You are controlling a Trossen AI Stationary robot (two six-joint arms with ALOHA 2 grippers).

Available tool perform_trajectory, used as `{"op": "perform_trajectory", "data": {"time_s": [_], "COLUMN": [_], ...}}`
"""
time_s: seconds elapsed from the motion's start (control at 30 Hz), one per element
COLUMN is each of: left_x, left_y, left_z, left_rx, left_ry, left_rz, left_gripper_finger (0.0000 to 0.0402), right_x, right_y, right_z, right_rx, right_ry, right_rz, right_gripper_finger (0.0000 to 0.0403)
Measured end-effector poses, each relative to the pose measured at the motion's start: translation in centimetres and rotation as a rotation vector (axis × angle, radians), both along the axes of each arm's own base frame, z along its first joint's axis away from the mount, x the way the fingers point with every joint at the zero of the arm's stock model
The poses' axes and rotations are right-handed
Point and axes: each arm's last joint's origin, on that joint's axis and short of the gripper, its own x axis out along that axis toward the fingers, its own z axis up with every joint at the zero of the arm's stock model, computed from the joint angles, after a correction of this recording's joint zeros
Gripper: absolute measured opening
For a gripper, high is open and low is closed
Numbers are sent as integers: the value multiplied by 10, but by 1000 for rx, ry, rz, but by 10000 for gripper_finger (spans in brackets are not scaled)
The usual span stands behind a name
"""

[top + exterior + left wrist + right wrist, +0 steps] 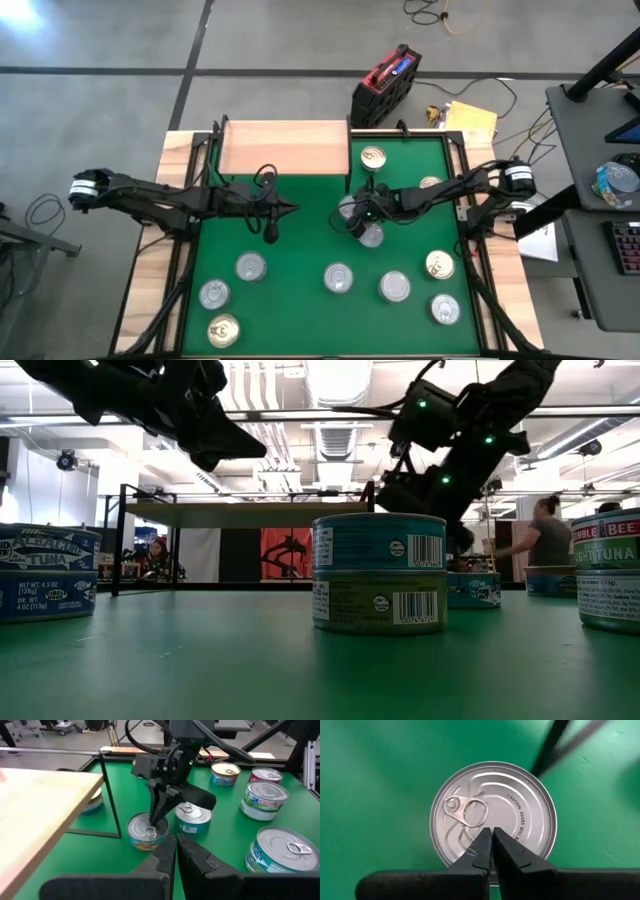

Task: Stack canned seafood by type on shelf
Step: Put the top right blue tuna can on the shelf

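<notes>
From my station I see silver- and gold-topped tins scattered over the green mat, some stacked in pairs, while my right gripper hangs pinched shut over a silver lid, my left gripper shut, empty, beside the bare shelf.

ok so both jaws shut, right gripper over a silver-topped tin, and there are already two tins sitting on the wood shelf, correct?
Not quite. The high view shows the small light-wood shelf bare on top: no tins on it. The rest stands: both jaws are shut, and the right gripper hangs over a silver-topped round tin.
</notes>
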Motion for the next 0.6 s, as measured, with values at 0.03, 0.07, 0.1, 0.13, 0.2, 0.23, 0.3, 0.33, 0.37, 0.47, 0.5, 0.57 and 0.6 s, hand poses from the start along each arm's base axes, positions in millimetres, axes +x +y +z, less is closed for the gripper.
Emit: {"op": "perform_trajectory", "data": {"time_s": [0.03, 0.07, 0.1, 0.13, 0.2, 0.23, 0.3, 0.33, 0.37, 0.47, 0.5, 0.57, 0.6], "left_x": [1, 2, 2, 3, 3, 3, 3, 3, 3, 3, 3, 3, 3], "left_y": [-1, -1, -1, -2, -3, -3, -3, -4, -4, -6, -7, -8, -9], "left_z": [0, 0, -1, -1, -1, -1, 0, 0, 0, 0, -1, 0, 0], "left_rx": [0, 0, 0, 0, 0, 0, 0, 0, 0, -1, -1, 0, 3], "left_ry": [-8, -10, -8, -14, -14, -14, -16, -16, -17, -16, -13, -12, -12], "left_rz": [-2, -4, -6, -9, -11, -12, -15, -17, -19, -26, -29, -34, -39], "left_gripper_finger": [0, 0, 0, 0, 0, 0, 0, 0, 0, 0, 0, 0, 0], "right_x": [4, 8, 12, 17, 25, 30, 36, 38, 38, 40, 40, 39, 38], "right_y": [2, 4, 7, 9, 15, 18, 23, 25, 26, 27, 27, 27, 27], "right_z": [-1, -1, -1, -1, 1, 2, 5, 8, 11, 23, 28, 38, 41], "right_rx": [5, 12, 22, 31, 54, 59, 50, 37, 22, -16, -25, -43, -53], "right_ry": [2, 2, 1, 1, 0, 1, 13, 26, 44, 82, 86, 75, 68], "right_rz": [13, 30, 52, 76, 128, 151, 164, 166, 173, 177, 184, 199, 205], "right_gripper_finger": [9, 9, 9, 9, 9, 9, 9, 9, 9, 9, 9, 9, 9]}}
